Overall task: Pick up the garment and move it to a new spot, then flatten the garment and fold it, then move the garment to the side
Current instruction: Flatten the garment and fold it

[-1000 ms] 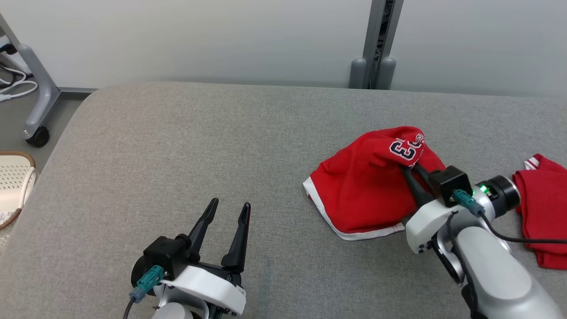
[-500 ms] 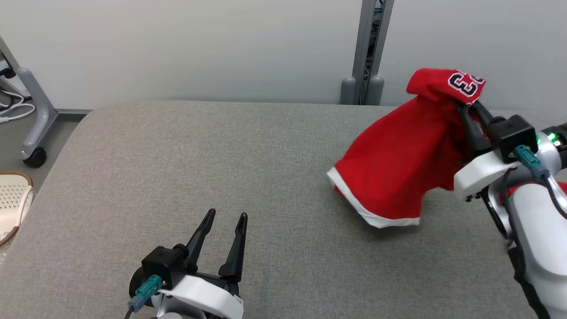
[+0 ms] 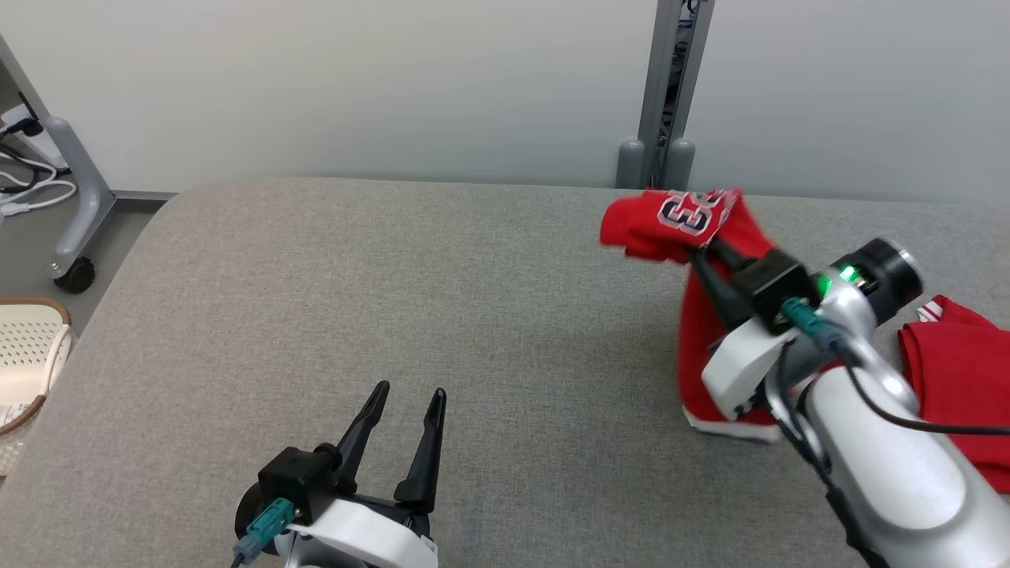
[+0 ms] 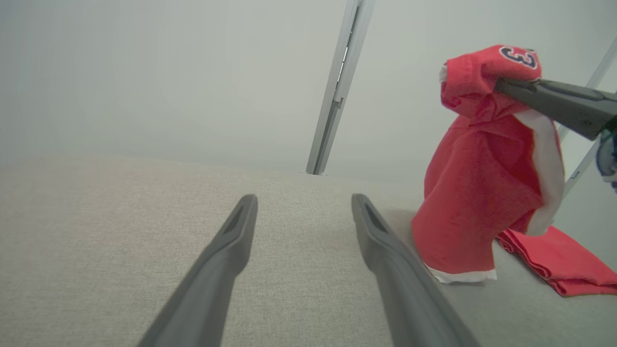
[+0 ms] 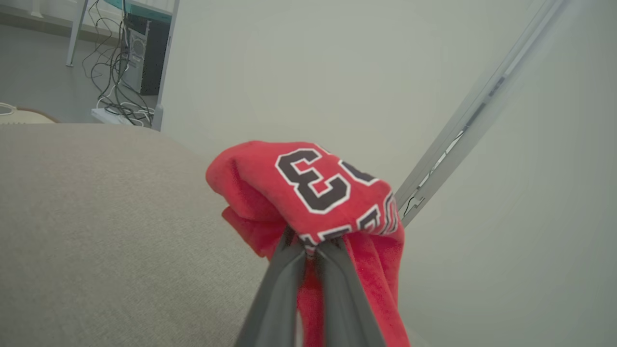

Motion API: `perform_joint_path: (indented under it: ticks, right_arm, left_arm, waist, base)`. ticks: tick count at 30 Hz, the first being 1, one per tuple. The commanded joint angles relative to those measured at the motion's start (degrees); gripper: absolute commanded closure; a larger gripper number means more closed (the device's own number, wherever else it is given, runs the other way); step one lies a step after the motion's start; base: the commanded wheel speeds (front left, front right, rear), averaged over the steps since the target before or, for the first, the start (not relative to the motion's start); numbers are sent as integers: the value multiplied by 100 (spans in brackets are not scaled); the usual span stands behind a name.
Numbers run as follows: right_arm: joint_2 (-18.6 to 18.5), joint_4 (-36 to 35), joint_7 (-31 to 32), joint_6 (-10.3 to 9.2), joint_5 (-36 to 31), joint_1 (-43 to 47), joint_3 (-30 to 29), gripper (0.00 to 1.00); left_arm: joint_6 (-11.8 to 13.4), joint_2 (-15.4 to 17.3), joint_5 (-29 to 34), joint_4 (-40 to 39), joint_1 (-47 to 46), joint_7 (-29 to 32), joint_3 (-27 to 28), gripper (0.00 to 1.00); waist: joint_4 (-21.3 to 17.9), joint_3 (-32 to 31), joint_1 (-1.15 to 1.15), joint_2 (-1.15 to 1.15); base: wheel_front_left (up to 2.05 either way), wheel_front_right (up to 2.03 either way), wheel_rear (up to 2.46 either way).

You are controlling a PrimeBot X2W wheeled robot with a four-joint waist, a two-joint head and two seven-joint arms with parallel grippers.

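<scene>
The garment [image 3: 714, 315] is red with white trim and a dark number on it. My right gripper [image 3: 698, 252] is shut on a bunched fold near the number and holds it up over the right part of the grey table [image 3: 394, 276]. The cloth hangs down, and its white hem [image 3: 726, 426] reaches the table top. In the right wrist view the shut fingers [image 5: 289, 270] pinch the garment [image 5: 308, 183]. My left gripper [image 3: 410, 392] stands open and empty near the front edge. The left wrist view shows it [image 4: 303, 197] beside the hanging garment [image 4: 477, 193].
A second red cloth [image 3: 955, 379] lies on the table at the far right, behind my right arm. A metal post [image 3: 671, 95] stands behind the table. A woven basket [image 3: 24, 347] and a wheeled stand leg [image 3: 79, 221] are on the floor at the left.
My right gripper lifted the garment off the table, then brought it a little lower and to the left; the cloth now hangs narrow. The left gripper stayed open in place.
</scene>
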Motion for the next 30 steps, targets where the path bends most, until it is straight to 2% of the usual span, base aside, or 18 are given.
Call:
perform_joint_path:
  ticks: [1,5,12,13,14,19,23,30]
  right_arm:
    - [-9,120,48,-1,115,19,143,100]
    - [100,756,-7,-1,545,-173,891,100]
    - [369,1968,-267,-1,1148,-622,1815,100]
    - [426,2113,-319,-1,1254,-685,1906,68]
    - [486,2279,-326,-1,1387,-729,2007,0]
    - [645,2717,-545,-1,1903,-1001,2542,0]
    - [686,2870,-702,-1,2273,-1158,2778,0]
    - [529,2841,-1007,-1,2739,-1274,2644,0]
  left_arm:
    - [0,21,0,-9,-41,-1,-3,0]
    - [-12,21,-40,16,-138,-1,-87,0]
    - [13,22,-107,34,-263,-1,-148,0]
    - [17,22,-120,45,-266,-1,-158,0]
    - [17,22,-133,52,-277,-1,-170,0]
    - [43,21,-149,74,-324,-1,-171,0]
    - [61,21,-142,107,-294,-1,-113,0]
    - [54,21,-83,102,-208,-1,8,0]
  waist:
    - [28,34,0,0]
    - [142,132,0,0]
    - [380,346,0,0]
    - [409,372,0,0]
    - [439,394,0,0]
    - [487,425,0,0]
    - [377,351,0,0]
    - [52,138,0,0]
  base:
    - [0,0,0]
    - [0,0,0]
    - [0,0,0]
    - [0,0,0]
    - [0,0,0]
    - [0,0,0]
    - [0,0,0]
    - [0,0,0]
